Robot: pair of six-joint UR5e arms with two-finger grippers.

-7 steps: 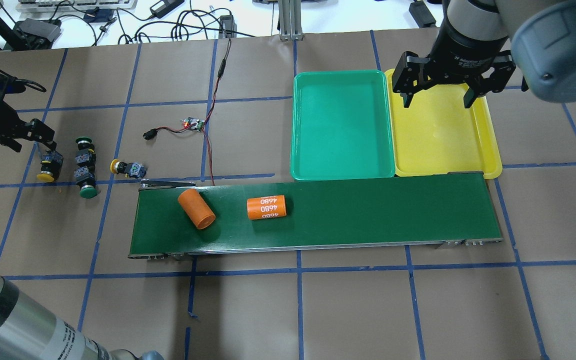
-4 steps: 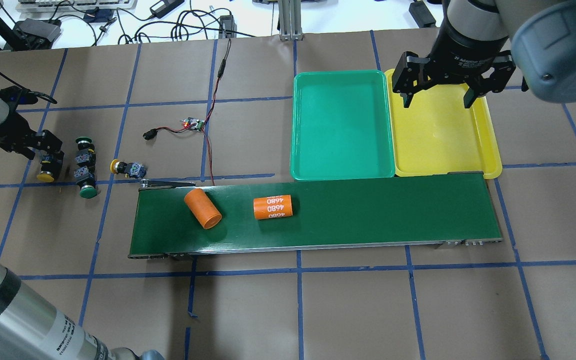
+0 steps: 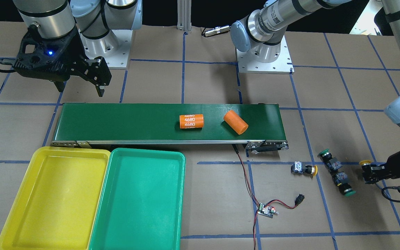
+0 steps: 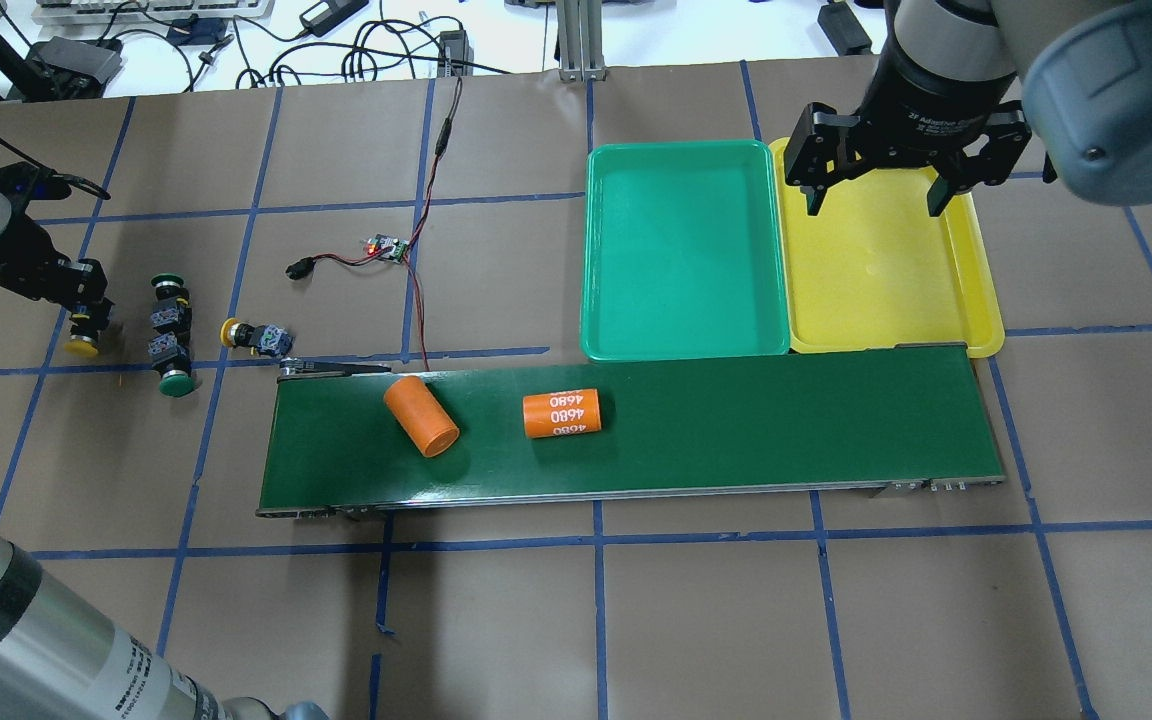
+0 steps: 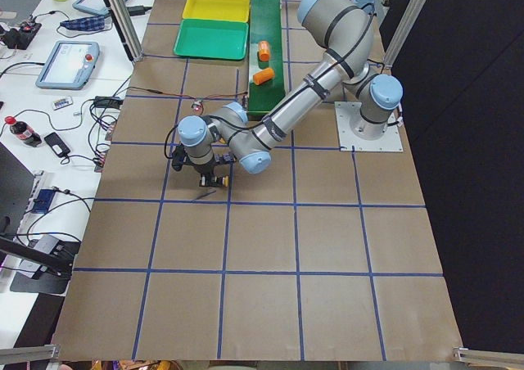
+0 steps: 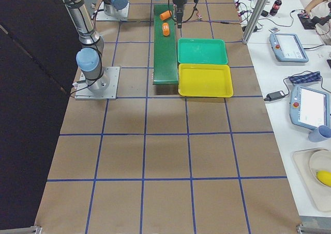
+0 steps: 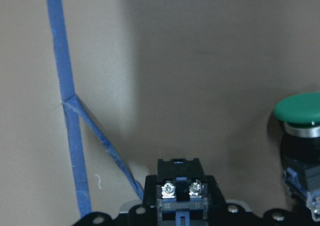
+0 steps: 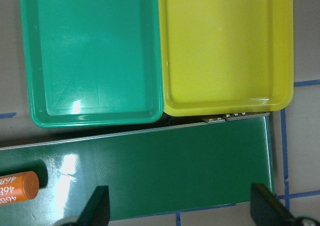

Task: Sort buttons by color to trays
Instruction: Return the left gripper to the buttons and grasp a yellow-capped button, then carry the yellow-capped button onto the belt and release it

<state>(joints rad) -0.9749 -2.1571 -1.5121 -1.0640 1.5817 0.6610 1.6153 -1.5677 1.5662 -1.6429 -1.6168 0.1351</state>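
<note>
Left gripper (image 4: 84, 300) has closed, now pinching one yellow button (image 4: 84, 346). The other three buttons (image 4: 171, 315) lie just beside it. Right gripper (image 4: 871, 195) hangs spread over the yellow tray (image 4: 876, 280). The green tray (image 4: 681, 250) is empty, so sorting is judged to be just starting.

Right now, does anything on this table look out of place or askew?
Yes. On the conveyor belt lie two things that are no buttons: a plain orange cylinder, askew to the belt, and an orange cylinder printed 4680, lying along it. A small circuit board with red wires lies loose nearby.
</note>
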